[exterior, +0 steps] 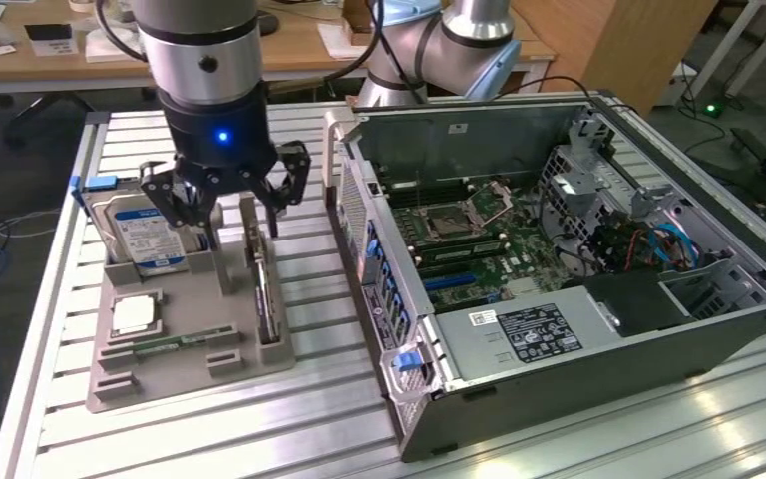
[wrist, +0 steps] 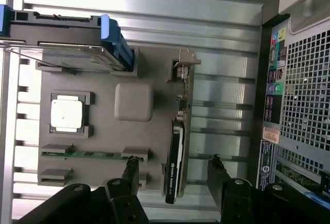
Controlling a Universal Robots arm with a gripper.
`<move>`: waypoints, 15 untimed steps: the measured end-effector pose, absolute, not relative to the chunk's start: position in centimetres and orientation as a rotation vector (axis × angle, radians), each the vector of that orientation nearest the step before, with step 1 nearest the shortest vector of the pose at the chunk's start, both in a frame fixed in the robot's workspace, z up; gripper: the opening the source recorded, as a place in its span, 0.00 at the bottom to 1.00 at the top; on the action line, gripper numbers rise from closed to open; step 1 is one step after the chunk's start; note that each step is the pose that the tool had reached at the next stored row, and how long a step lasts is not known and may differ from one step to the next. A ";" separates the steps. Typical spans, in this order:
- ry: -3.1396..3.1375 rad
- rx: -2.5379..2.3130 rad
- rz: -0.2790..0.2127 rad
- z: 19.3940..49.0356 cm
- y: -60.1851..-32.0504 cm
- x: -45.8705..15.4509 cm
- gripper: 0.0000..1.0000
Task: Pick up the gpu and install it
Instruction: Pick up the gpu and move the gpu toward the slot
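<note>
Gripper (wrist: 172, 159) fingers nearest the lens: spread wide, nothing held, one on each side of the gpu (wrist: 178, 146), no contact visible. Arm hangs straight down over the grey tray (exterior: 171, 381), wrist vertical. gpu stands on edge in the tray slot on the side toward the computer case (exterior: 557, 249). Count in tray: 1 gpu, 1 hard drive (exterior: 144, 235), 1 processor chip (exterior: 133, 314), 1 memory stick (exterior: 177, 344). 1 case, side open, just beside the tray.

My gripper (wrist: 173, 158) stands wide open, a finger on each side of the gpu (wrist: 179, 128) and touching neither. The card sits on edge in the gray tray (wrist: 103, 141).
</note>
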State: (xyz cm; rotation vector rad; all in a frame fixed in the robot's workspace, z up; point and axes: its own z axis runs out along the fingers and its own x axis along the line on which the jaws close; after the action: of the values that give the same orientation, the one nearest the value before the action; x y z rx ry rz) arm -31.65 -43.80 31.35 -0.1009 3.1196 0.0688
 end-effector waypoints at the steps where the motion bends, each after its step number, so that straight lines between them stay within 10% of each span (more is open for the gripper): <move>1: 3.120 -0.101 0.069 31.2 -43.8 -31.6 0.65; 15: 3.119 -0.112 0.068 28.6 -43.8 -31.4 0.65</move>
State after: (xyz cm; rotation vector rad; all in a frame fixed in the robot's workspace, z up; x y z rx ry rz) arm -31.42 -43.80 28.62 -0.1117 3.1195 0.0680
